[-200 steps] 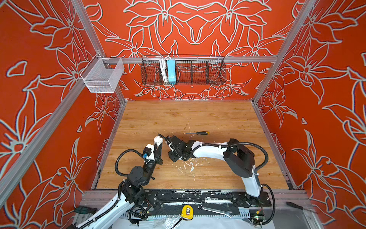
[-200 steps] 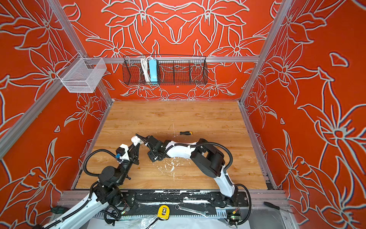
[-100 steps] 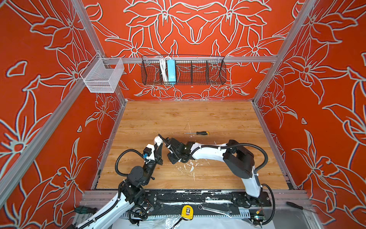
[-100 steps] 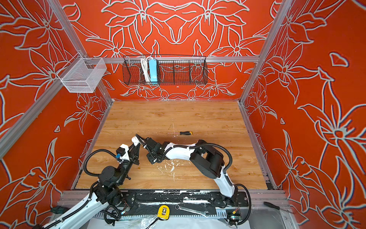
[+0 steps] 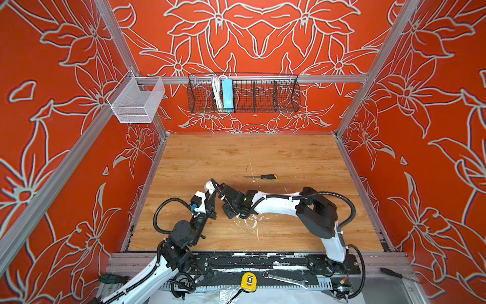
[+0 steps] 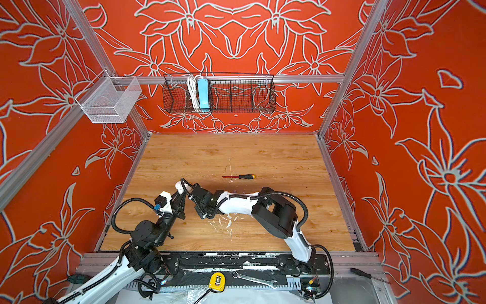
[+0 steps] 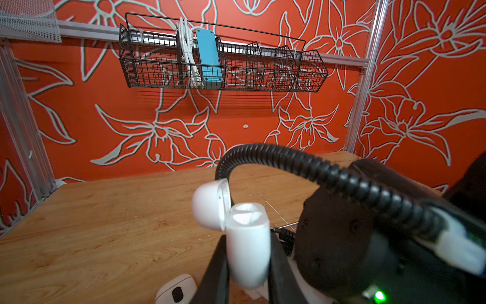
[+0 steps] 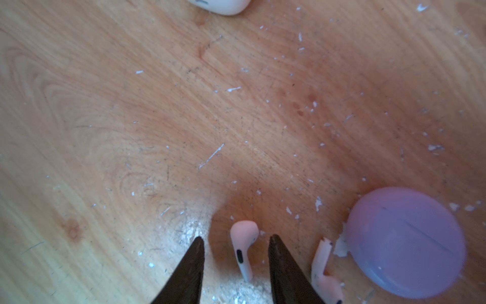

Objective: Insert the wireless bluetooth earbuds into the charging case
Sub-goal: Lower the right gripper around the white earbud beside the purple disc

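plainly, the counter [image 5: 289,158] is carrying everything, and a black basket [image 5: 263,105] is hanging on the back wall [image 5: 263,34] above it. a screwdriver [image 5: 263,177] is lying farther back on the counter, well apart from the rest. the left end effector [image 7: 247,242] is clamping a white case [image 7: 247,263] upright above the counter, its lid [image 7: 209,202] standing open. the right end effector [image 8: 236,237] is pointing down at the counter, its fingers [image 8: 189,268] standing apart and straddling one earbud [image 8: 243,247] without touching it. a lilac case [image 8: 405,244] is lying on the counter near that end effector. a second earbud [image 8: 322,265] is lying between the lilac case and the nearer finger. both earbuds are lying outside any case.
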### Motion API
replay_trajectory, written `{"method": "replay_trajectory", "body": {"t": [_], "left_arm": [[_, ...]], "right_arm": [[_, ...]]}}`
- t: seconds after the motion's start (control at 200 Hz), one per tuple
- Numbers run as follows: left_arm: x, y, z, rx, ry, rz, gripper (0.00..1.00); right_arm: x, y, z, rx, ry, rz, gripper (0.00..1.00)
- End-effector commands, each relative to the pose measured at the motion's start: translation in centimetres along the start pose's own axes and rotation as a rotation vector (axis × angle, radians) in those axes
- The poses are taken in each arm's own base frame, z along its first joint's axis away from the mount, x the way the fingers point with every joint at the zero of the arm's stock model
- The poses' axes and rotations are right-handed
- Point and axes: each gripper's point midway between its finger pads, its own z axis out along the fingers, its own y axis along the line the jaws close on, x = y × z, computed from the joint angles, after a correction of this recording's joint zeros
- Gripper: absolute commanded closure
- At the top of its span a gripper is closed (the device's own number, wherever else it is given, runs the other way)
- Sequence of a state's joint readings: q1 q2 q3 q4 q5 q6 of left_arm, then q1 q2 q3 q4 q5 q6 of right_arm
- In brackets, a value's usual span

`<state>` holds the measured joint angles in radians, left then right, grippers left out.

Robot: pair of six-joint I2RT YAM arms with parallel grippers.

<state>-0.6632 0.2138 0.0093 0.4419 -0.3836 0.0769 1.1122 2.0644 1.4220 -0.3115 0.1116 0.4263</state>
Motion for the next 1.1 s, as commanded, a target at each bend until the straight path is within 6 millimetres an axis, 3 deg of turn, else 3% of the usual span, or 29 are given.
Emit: {"method": "replay_trajectory", "body": {"t": [0.0,0.365,0.465,0.706,1.096], "left_arm": [[-0.5,0.1,-0.1,-0.007,-0.022,-0.021,1.0],[-0.6,0.2,-0.2,-0.01,-0.026,-0.024,1.0],[-0.6,0.2,-0.2,-0.009,-0.026,-0.024,1.0],[-0.7,0.2,-0.2,-0.01,-0.028,-0.026,1.0],[-0.7,0.2,-0.2,-0.01,-0.031,-0.026,1.0]], "right_arm": [[0.9,-0.4,0.2,0.056,0.025,-0.01,0.57],[0.5,-0.8,1.6,0.106,0.027,-0.033,0.62],[0.5,-1.3,1.5,0.125,0.018,-0.032,0.67],[0.7,-1.8,1.4,0.144,0.003,-0.023,0.67],[1.2,-0.9,1.3,0.083,0.018,0.013,0.67]]}}
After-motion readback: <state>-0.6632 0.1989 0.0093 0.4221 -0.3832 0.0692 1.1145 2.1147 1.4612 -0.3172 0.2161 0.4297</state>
